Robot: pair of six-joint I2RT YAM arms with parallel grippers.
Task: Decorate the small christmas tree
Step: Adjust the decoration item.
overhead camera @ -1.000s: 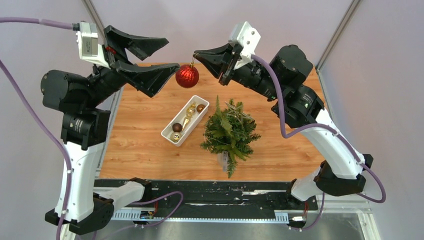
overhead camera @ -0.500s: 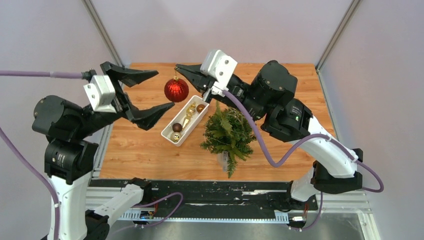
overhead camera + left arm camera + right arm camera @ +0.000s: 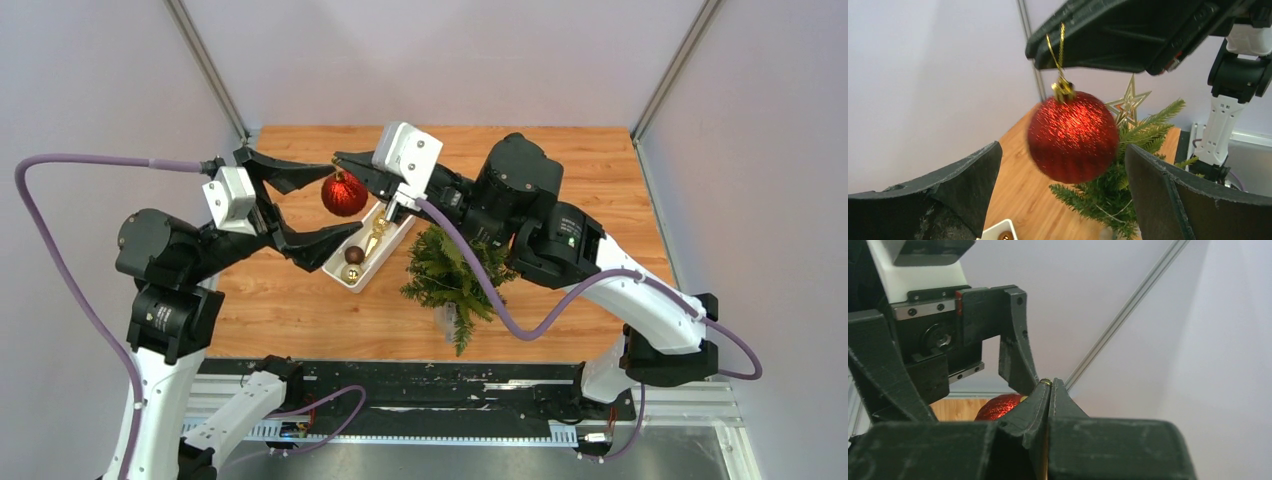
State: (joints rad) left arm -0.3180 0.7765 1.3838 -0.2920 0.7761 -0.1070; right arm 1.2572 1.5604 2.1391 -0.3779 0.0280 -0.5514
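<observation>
Right gripper (image 3: 338, 158), pinched shut on the gold cord loop (image 3: 1060, 42) of a glittery, ribbed red ball (image 3: 344, 194), hangs it between the wide-spread fingers of the left gripper (image 3: 341, 200), clear of both. By the wooden table's (image 3: 290, 320) near edge, right of centre, the small christmas tree (image 3: 455, 270) stands upright, long axis vertical, bushy-needled, with a gold wire star (image 3: 1128, 105) at its tip. Just left, a white oblong tray (image 3: 340, 279), angled toward the far edge, holds small brown and gold ornaments (image 3: 354, 255).
</observation>
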